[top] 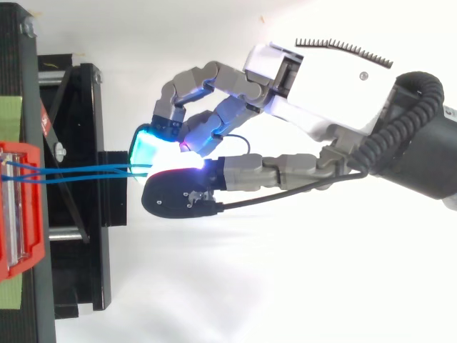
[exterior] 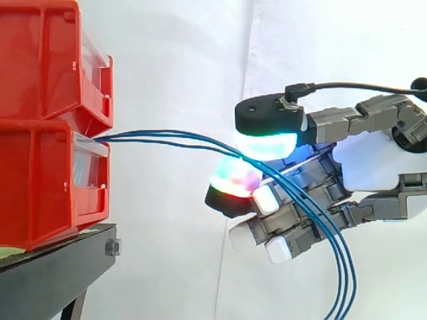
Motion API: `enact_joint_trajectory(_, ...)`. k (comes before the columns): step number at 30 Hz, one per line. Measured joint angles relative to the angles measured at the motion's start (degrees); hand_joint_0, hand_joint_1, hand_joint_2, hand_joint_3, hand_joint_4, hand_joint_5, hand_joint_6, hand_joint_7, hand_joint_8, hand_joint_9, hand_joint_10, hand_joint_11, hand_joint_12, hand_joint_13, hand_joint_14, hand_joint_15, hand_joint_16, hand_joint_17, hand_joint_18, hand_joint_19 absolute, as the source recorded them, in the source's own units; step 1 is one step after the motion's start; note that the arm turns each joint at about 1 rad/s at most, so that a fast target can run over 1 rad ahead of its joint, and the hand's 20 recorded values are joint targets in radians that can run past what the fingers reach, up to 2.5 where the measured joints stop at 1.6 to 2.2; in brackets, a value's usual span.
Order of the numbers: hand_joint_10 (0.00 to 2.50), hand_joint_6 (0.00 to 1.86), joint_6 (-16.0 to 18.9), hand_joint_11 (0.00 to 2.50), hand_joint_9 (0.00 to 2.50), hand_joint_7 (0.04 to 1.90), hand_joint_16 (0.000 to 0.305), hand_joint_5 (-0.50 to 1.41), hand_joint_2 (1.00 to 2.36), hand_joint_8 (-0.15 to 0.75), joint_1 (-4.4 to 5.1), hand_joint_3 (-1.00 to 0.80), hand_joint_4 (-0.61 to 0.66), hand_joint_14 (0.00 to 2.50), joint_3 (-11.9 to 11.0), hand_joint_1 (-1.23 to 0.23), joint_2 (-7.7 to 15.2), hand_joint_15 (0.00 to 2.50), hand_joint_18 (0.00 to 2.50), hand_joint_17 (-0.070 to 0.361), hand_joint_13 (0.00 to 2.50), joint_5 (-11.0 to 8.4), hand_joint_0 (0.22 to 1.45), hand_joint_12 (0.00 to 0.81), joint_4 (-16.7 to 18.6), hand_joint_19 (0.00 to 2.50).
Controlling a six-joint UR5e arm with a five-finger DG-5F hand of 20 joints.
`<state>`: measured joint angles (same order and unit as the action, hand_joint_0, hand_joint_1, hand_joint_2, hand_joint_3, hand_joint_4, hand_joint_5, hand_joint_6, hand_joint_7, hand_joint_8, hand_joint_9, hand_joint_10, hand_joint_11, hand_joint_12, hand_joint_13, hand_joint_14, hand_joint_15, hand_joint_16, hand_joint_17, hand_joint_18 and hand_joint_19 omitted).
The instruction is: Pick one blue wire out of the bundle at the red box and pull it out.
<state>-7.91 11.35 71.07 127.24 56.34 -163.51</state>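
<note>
Three thin blue wires (exterior: 167, 137) leave the gap between the two stacked red bins and run right, nearly level, to my hand (exterior: 373, 160). They pass between its glowing green thumb pad (exterior: 267, 143) above and a red-green fingertip (exterior: 230, 181) below, then hang down past the other fingers (exterior: 343, 280). The thumb and that finger are closed together on the bundle; I cannot tell how many wires lie between the pads. From above, the blue wires (top: 78, 171) stretch from the red box (top: 21, 214) to the hand (top: 321, 78).
The lower red bin (exterior: 40, 187) sits on a black stand (exterior: 53, 267) with the upper red bin (exterior: 40, 60) on top. A white curtain hangs behind. Open space lies between the bins and the hand.
</note>
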Motion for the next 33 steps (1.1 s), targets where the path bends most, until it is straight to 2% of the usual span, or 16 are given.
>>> enact_joint_trajectory(4,0.01,0.85,0.0,0.64,0.96,0.89,0.066,-0.18,1.01,0.405,-0.01,-0.12,0.31,0.01,0.0,-0.77,0.0,0.37,0.72,0.149,0.77,0.0,0.62,0.48,-0.1,0.41)
enact_joint_trajectory(10,0.02,0.85,0.1,0.66,0.9,0.87,0.059,-0.2,1.01,0.379,0.0,-0.24,0.25,0.01,0.0,-0.84,0.0,0.35,0.7,0.134,0.74,0.0,0.71,0.441,-0.2,0.37)
enact_joint_trajectory(15,0.02,0.85,0.1,0.67,0.88,0.89,0.059,-0.2,1.01,0.37,0.0,-0.26,0.28,0.01,0.0,-0.86,0.0,0.35,0.7,0.134,0.74,0.06,0.75,0.441,-0.2,0.37)
enact_joint_trajectory(19,0.02,0.84,0.1,0.65,0.88,0.93,0.06,-0.2,1.01,0.375,0.0,-0.26,0.31,0.01,0.0,-0.84,-0.3,0.34,0.68,0.135,0.72,0.04,0.73,0.444,-0.2,0.38)
enact_joint_trajectory(21,0.01,0.84,0.1,0.61,0.9,0.87,0.06,-0.19,1.01,0.385,0.02,-0.2,0.38,0.01,0.0,-0.8,-0.5,0.35,0.64,0.136,0.71,0.02,0.7,0.453,-0.4,0.4)
enact_joint_trajectory(24,0.01,0.81,0.1,0.6,0.92,0.9,0.062,-0.18,1.0,0.407,0.01,-0.18,0.42,0.01,0.0,-0.77,-0.7,0.35,0.64,0.141,0.72,0.0,0.68,0.467,-1.2,0.4)
enact_joint_trajectory(33,0.01,0.79,0.1,0.64,0.93,0.9,0.06,-0.17,1.01,0.401,0.01,-0.16,0.4,0.01,0.0,-0.78,-0.8,0.35,0.65,0.135,0.73,0.12,0.7,0.456,-3.5,0.39)
